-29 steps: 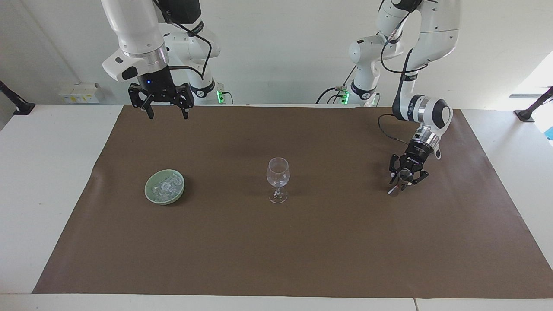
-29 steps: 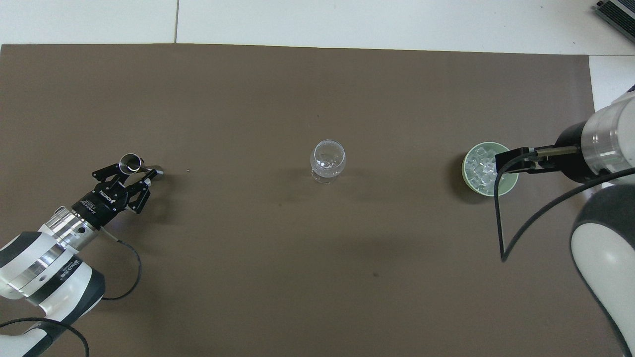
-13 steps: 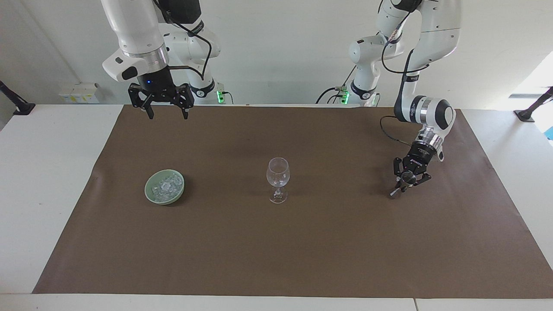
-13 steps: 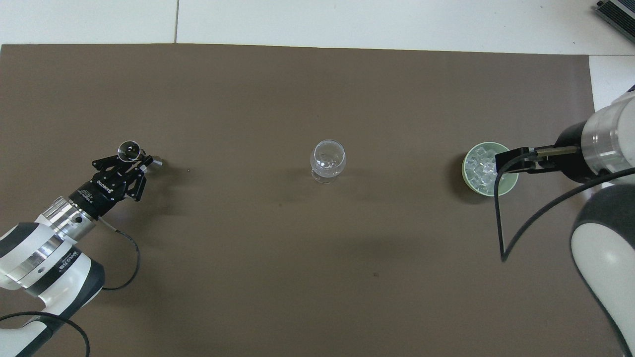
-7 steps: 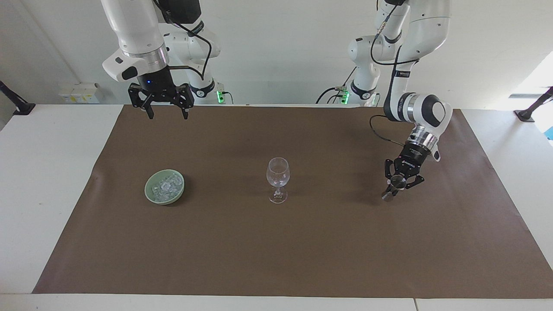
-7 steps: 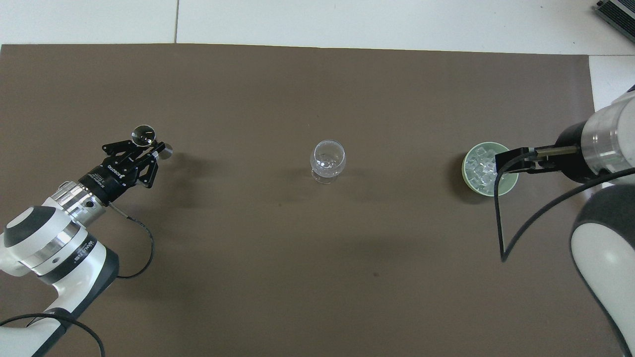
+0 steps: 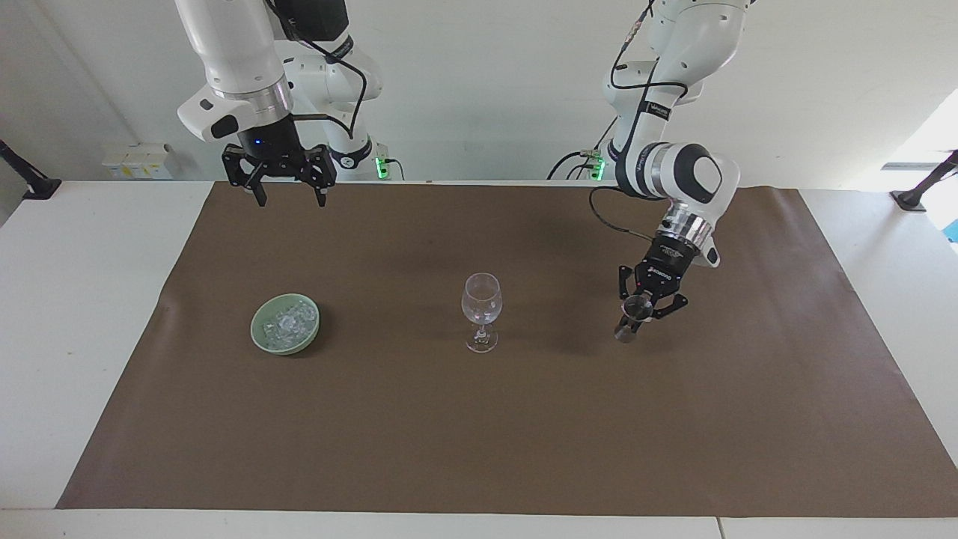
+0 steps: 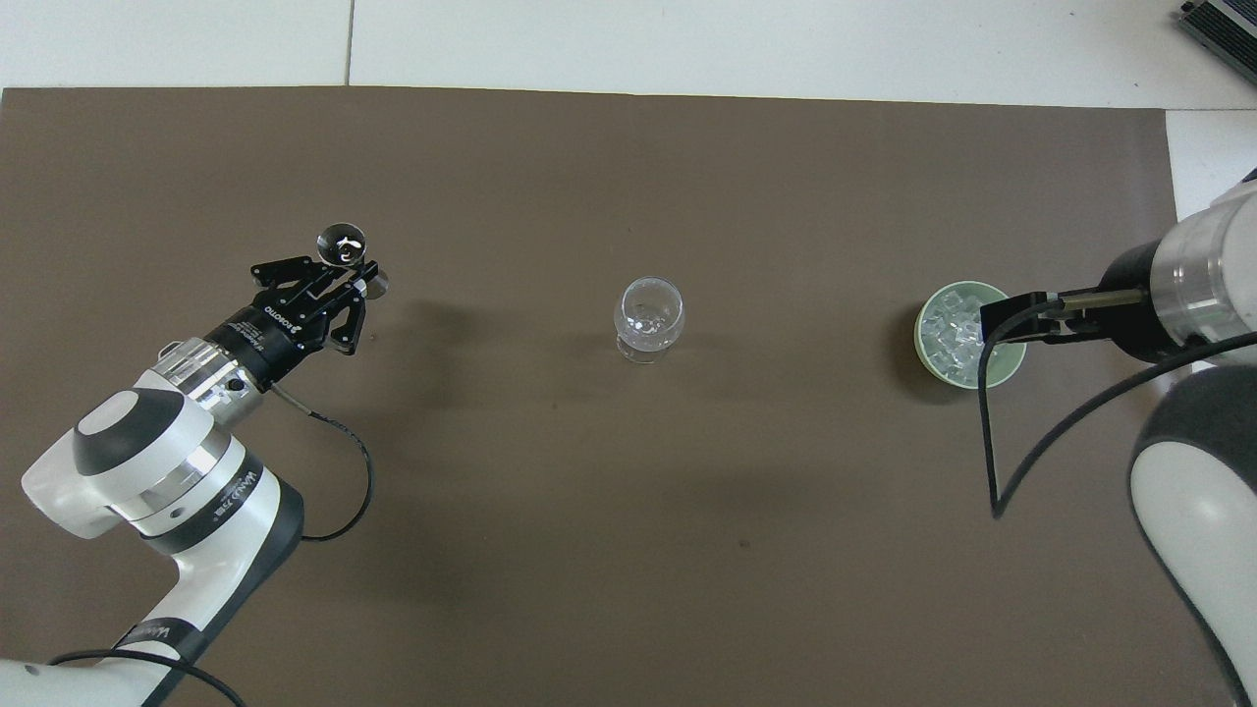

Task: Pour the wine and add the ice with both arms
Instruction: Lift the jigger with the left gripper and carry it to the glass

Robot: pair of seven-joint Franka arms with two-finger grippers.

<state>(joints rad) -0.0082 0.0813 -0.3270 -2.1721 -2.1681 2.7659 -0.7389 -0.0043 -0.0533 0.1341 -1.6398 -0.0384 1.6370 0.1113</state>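
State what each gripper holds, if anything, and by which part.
The left gripper is shut on a small metal jigger at its narrow middle. The right gripper holds nothing.

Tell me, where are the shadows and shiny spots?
Facing view: soft shadows lie on the mat beside the glass and bowl. Overhead view: white glints sparkle on the ice and glass; window glare brightens one edge of the facing view.

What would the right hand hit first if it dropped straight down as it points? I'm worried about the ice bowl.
Probably only the brown mat. The open right hand hangs nearer the robots than the green bowl; depth is uncertain.
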